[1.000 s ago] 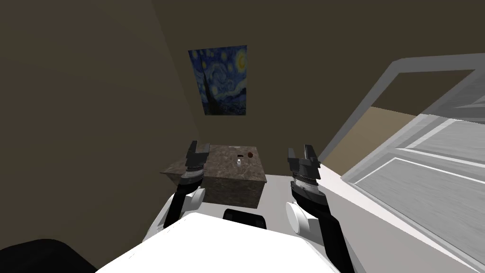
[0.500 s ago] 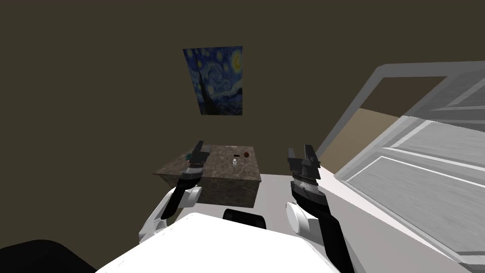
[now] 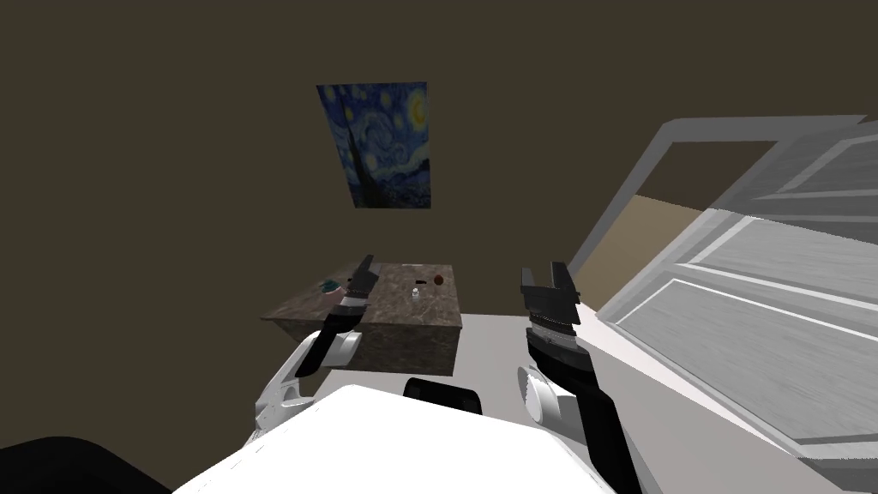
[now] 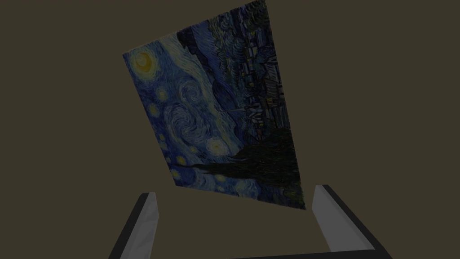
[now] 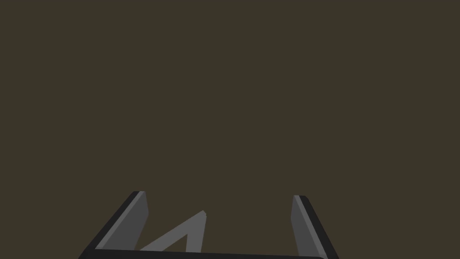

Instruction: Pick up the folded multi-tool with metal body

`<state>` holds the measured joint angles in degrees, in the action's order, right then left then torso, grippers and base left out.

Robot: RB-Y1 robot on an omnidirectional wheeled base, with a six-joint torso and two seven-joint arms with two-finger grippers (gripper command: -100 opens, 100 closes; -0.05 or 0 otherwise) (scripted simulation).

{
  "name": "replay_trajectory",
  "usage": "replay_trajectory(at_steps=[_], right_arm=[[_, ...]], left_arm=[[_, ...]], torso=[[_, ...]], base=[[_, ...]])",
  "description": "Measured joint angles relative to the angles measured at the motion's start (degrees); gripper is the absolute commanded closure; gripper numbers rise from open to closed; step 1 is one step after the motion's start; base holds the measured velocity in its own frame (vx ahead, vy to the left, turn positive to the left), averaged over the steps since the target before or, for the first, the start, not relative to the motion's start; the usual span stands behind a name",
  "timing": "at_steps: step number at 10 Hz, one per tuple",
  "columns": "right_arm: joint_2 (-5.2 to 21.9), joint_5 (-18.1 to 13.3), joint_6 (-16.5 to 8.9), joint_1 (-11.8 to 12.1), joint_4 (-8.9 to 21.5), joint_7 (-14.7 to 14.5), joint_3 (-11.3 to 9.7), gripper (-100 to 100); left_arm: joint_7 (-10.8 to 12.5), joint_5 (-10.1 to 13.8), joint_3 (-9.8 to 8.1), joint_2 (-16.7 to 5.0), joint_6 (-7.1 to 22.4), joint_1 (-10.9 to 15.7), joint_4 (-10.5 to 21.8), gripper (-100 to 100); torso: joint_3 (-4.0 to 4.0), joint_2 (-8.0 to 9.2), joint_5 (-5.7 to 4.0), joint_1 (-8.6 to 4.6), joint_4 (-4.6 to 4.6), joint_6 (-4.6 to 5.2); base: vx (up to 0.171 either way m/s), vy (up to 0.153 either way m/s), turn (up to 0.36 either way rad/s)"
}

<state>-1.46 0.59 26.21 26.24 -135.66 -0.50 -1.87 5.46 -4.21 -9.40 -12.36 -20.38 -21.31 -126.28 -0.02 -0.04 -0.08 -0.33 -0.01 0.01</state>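
Dim, even lighting: brown wall (image 3: 171, 129) and painting (image 3: 377, 146) render dark, white door (image 3: 754, 292) at right is brighter, its frame lines splaying toward the head view's corners.

I count two grippers, my left gripper (image 3: 369, 266) and right gripper (image 3: 544, 270). One table (image 3: 403, 339) by the left jaws carries four small things: one dark tool (image 3: 420, 282), one red ball (image 3: 438, 280), one pale bottle (image 3: 415, 294), one teal thing (image 3: 328, 287). One painting (image 3: 375, 144) ahead; one door (image 3: 754, 283) beside the right jaws.
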Motion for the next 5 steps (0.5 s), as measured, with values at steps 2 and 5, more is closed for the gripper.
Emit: replay_trajectory(at_steps=[2,5], right_arm=[[0.00,0.00,0.00,0.00,0.00,0.00,0.00,0],[0.00,0.00,0.00,0.00,0.00,0.00,0.00,0]], left_arm=[[-0.78,0.54,-1.05,-1.39,2.81,1.10,1.15,-100],[-2.00,1.36,-2.61,-3.13,7.23,2.34,2.80,-100]], torso=[[0.00,0.00,-0.01,-0.03,0.00,0.00],[0.01,0.02,-0.02,0.00,0.01,-0.01]], base=[[0.008,-0.097,-0.033],[0.012,-0.102,-0.043]])
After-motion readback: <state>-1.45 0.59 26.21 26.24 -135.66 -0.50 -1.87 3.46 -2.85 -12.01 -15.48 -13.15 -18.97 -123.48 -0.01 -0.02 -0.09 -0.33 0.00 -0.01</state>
